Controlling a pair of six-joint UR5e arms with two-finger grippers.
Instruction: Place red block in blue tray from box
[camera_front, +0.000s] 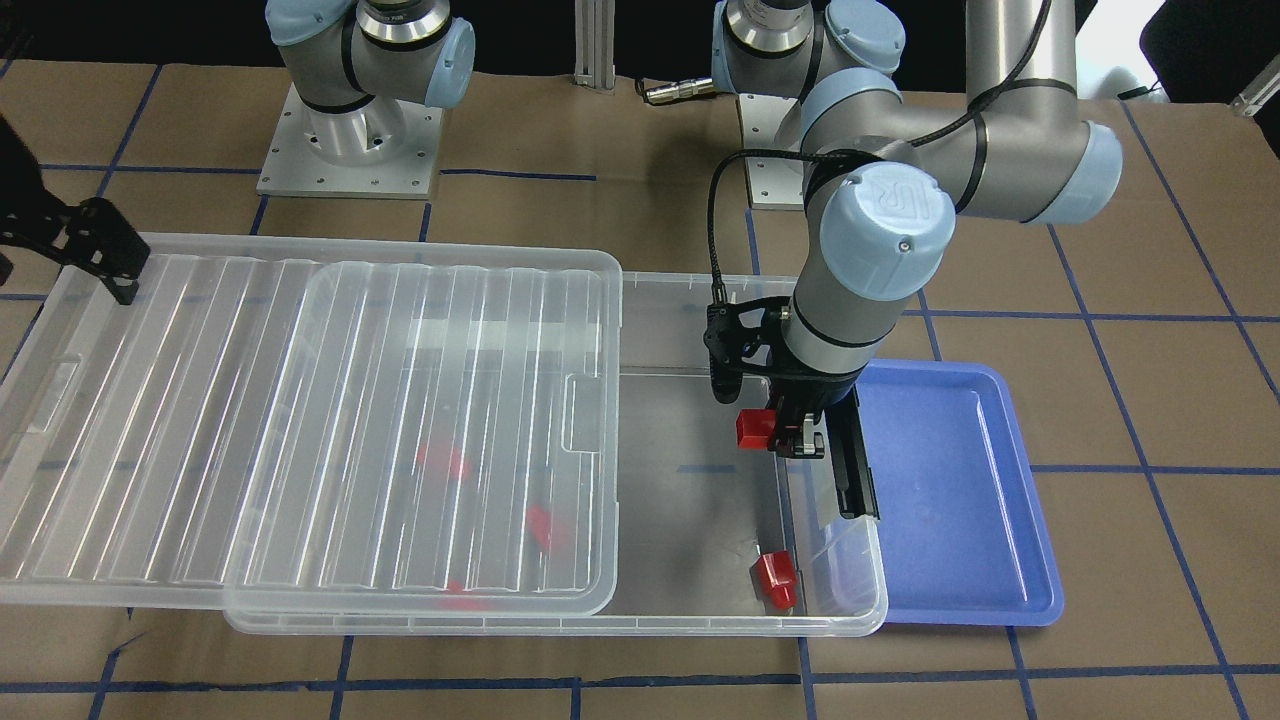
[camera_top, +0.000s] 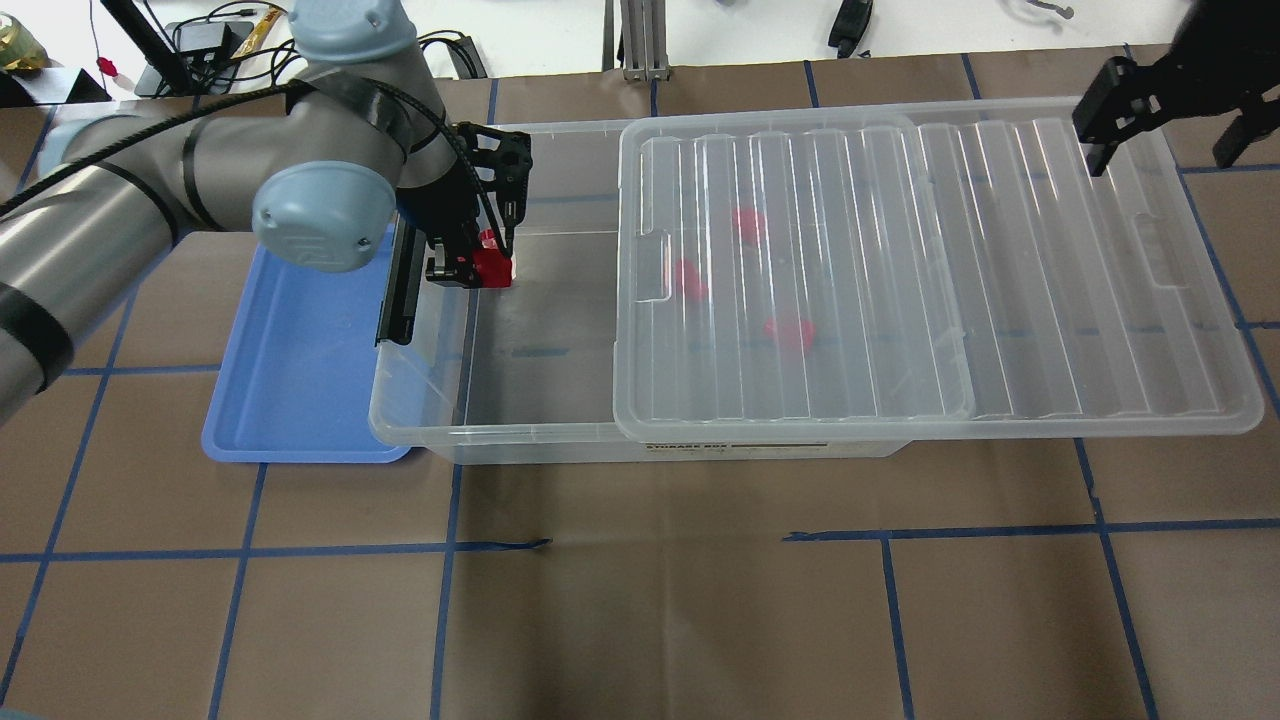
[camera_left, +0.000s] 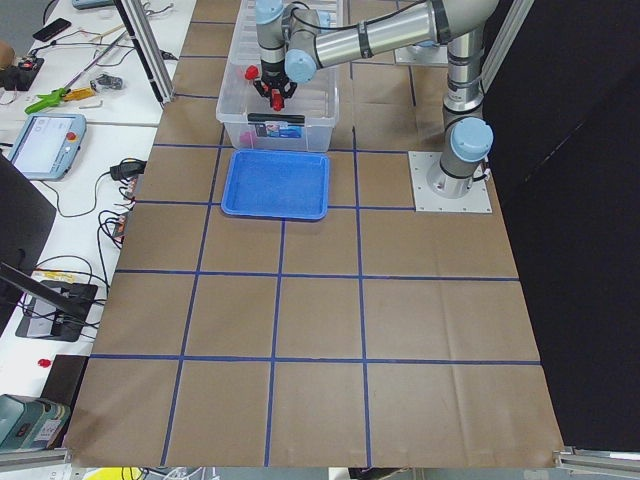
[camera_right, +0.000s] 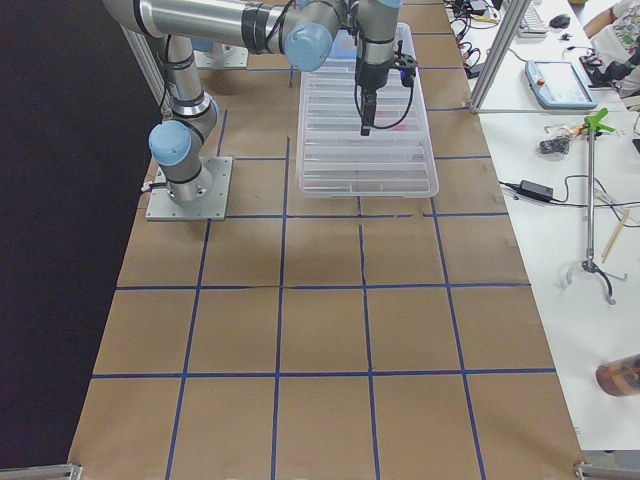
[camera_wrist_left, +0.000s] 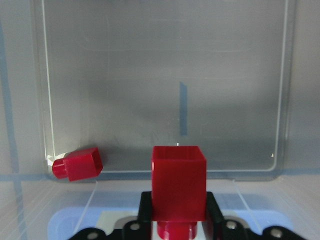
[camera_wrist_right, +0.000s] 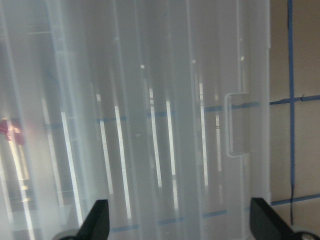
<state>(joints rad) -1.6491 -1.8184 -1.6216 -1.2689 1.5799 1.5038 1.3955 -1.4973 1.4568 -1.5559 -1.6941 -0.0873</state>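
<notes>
My left gripper (camera_front: 778, 435) is shut on a red block (camera_front: 751, 430) and holds it above the open end of the clear box (camera_front: 560, 625), beside the blue tray (camera_front: 960, 500). The left wrist view shows the held block (camera_wrist_left: 178, 187) between the fingers and another red block (camera_wrist_left: 78, 164) lying in the box's corner. Three more red blocks (camera_top: 745, 222) show blurred under the ribbed lid (camera_top: 900, 270), which covers most of the box. My right gripper (camera_top: 1165, 140) is open over the lid's far end and holds nothing.
The blue tray (camera_top: 290, 370) lies against the box's short side, where a black latch bar (camera_top: 397, 290) sits. The lid overhangs the box on my right side. Brown paper with blue tape lines covers the table (camera_top: 640, 600).
</notes>
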